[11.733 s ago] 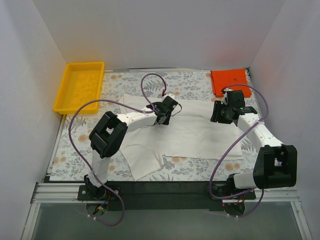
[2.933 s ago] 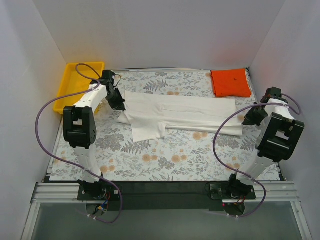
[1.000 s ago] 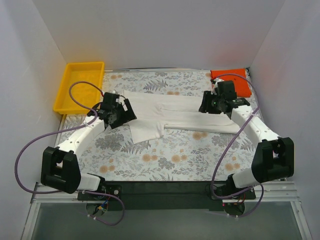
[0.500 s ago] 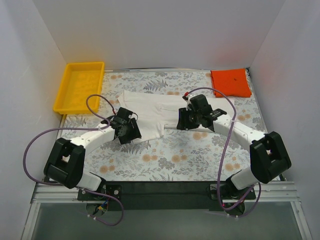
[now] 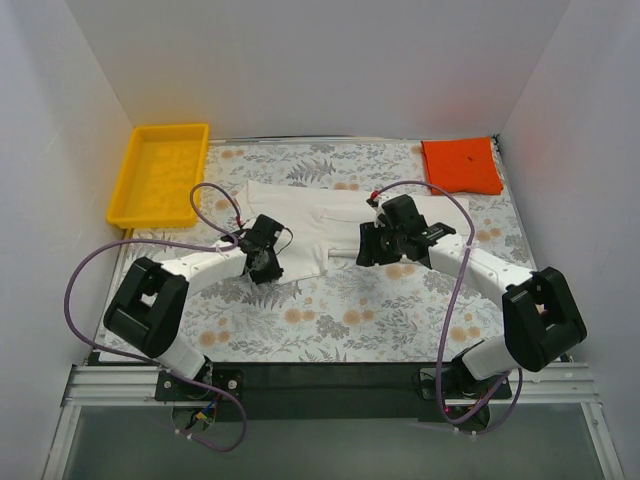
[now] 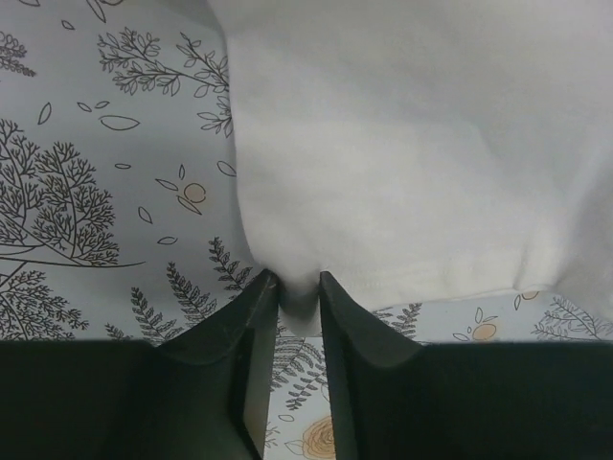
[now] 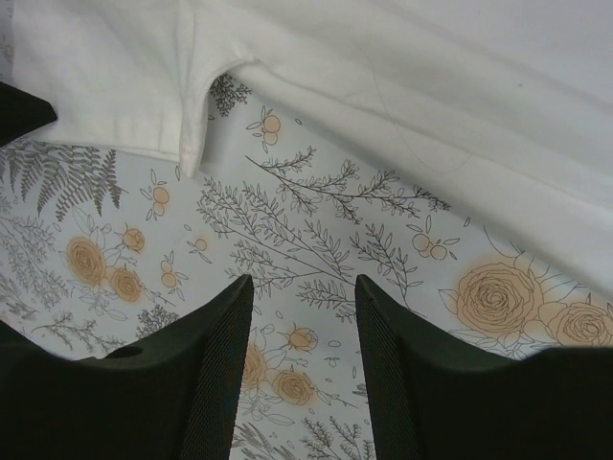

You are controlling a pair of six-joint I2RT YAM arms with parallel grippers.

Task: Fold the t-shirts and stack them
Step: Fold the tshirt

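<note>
Left gripper (image 6: 298,281) clenched on the 9 o'clock hem corner of the sleeve (image 5: 300,257). Right gripper (image 7: 304,281) spread, grasping nothing, over the tablecloth (image 7: 316,225); the sleeve's other corner sits at its 11 o'clock. White t-shirt (image 5: 340,210) lies banded across table centre, orange-red t-shirt (image 5: 460,166) folded at 1 o'clock. My plan: fold the left gripper's corner up over the shirt, then let go, right gripper staying empty.
</note>
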